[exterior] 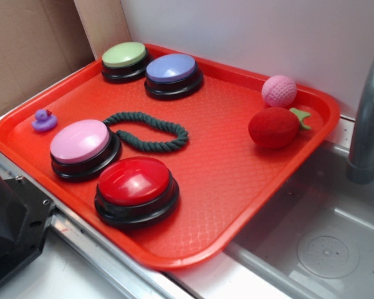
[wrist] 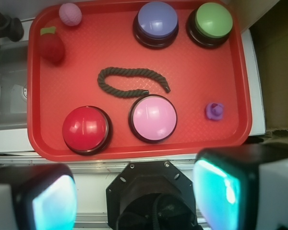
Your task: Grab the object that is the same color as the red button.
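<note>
The object, a fuzzy red plush strawberry with a green leaf stem, lies near the red tray's far right corner; in the wrist view this strawberry is at the upper left. The red button, a glossy dome on a black base, sits at the tray's near edge. My gripper hangs high above the tray, open with nothing between its pale fingers. It does not show in the exterior view.
On the red tray also sit a pink button, a purple button, a green button, a dark green rope, a pink knitted ball and a small purple duck. A sink with a grey faucet lies beside the tray.
</note>
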